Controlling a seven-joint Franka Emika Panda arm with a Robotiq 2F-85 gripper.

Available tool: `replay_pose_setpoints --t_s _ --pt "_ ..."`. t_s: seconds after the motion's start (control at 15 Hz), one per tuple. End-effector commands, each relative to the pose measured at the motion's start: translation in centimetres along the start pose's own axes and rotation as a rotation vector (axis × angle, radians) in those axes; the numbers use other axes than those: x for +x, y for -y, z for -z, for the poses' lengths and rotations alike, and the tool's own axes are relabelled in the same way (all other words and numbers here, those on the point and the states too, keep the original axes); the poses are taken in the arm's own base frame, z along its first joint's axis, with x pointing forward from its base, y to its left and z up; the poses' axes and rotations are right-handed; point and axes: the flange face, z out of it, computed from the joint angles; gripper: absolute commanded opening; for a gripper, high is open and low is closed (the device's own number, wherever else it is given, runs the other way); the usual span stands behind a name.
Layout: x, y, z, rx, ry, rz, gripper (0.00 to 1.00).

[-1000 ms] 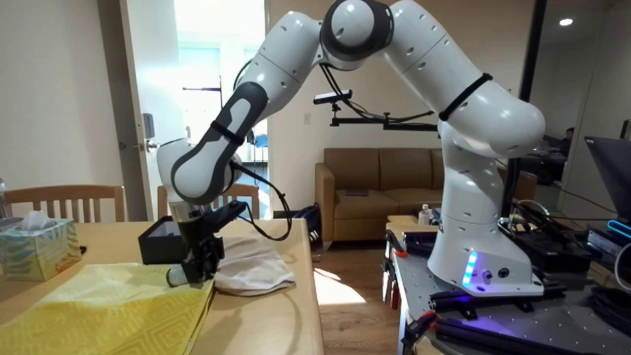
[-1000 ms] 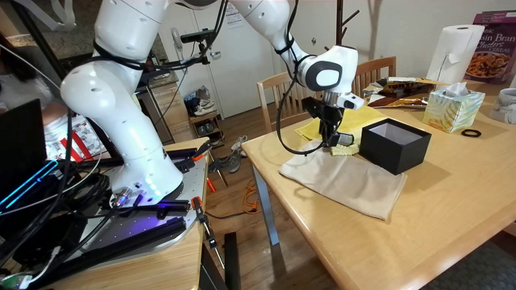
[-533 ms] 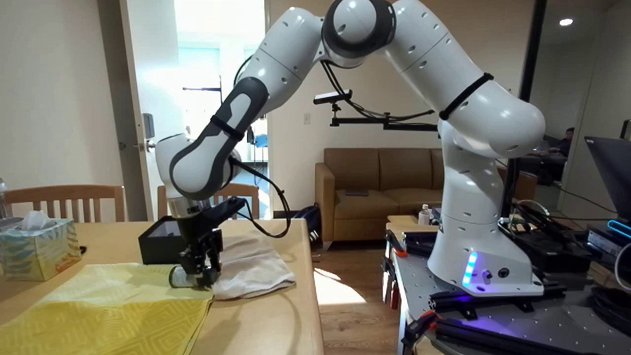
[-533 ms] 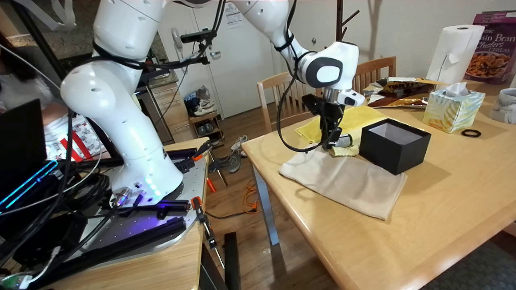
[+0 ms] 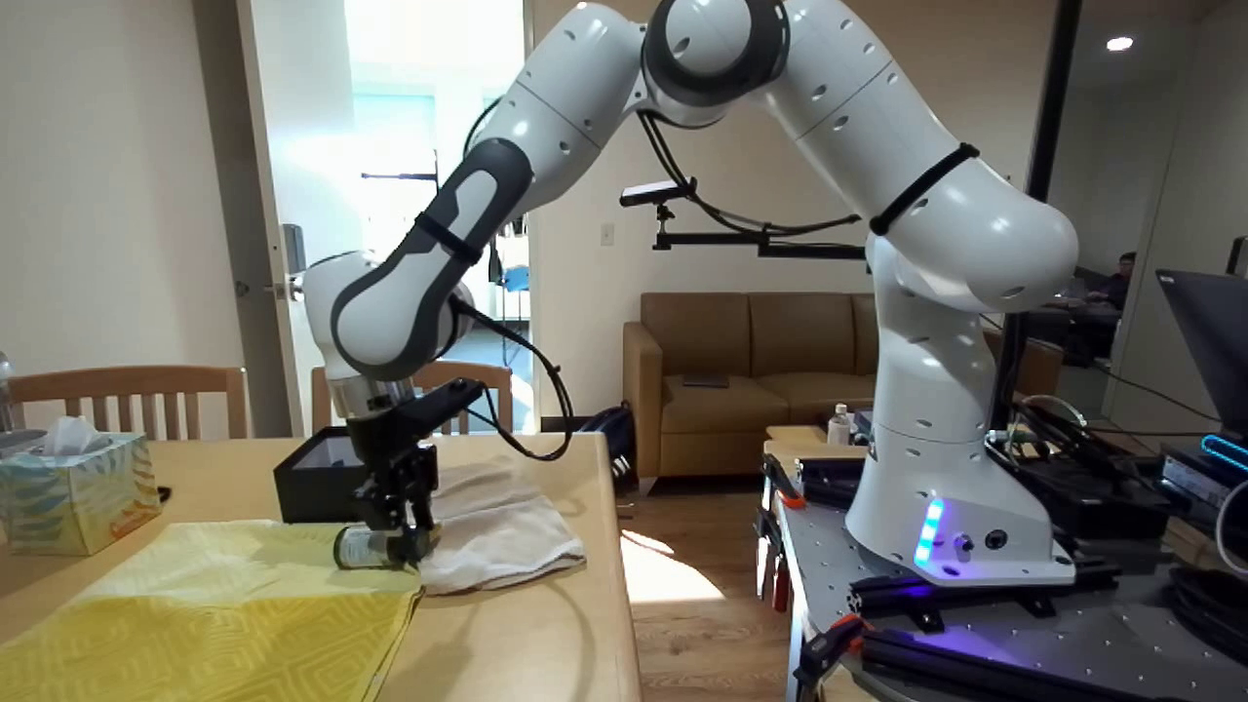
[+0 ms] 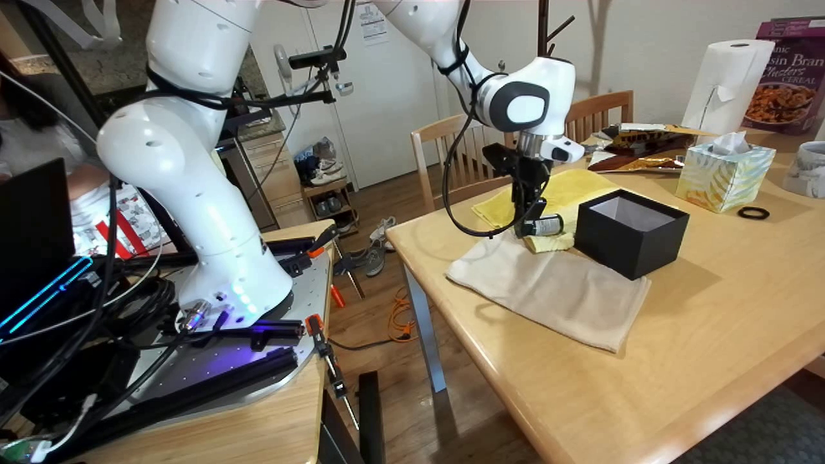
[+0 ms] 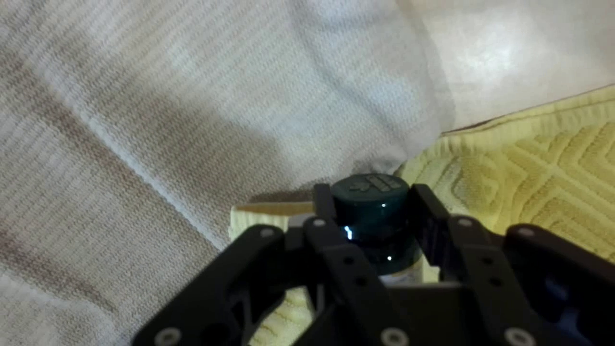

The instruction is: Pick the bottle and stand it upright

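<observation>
In an exterior view the desk (image 6: 702, 322) shows its robot-side edge and the far corner that ends it. The arm (image 5: 712, 58) bends over that edge, standing higher in both exterior views than a second ago. The yellow cloth (image 5: 224, 624) spreads by the edge running back from that corner; the beige cloth (image 6: 554, 290) lies in from the robot-side edge, the black box (image 6: 654, 248) farther in. The gripper (image 7: 371, 199) points down, its fingers (image 7: 324, 202) pinching one end of the bottle (image 5: 363, 548). The bottle is on its side, over the two cloths' border, in from the robot-side edge; whether it touches cloth I cannot tell. More of its pale side shows than a second ago. Its long axis is nearly level: the dark green end with raised marks faces the robot side, cap or base unclear, and the other points inward.
</observation>
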Motion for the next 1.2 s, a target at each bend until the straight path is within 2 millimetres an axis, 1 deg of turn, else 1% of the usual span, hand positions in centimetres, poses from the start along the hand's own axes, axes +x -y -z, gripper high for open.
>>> replay_pose_setpoints --t_s 0.0,0.4,0.53,0.73,0.87,0.93,1.13 --pt "-0.7 -0.2 1.8 0.007 0.012 0.013 0.17" --pt "-0.9 0.0 2.8 0.032 0.017 0.043 0.17" --pt "-1.0 0.7 3.8 0.062 0.017 0.08 0.17" --pt "-0.8 2.1 6.0 0.088 0.019 0.12 0.17" --pt "-0.9 2.7 7.6 0.103 0.058 0.144 0.17" --pt "-1.1 2.9 8.2 0.104 0.107 0.155 0.17" --pt "-2.3 3.0 8.9 0.1 0.29 0.191 0.17"
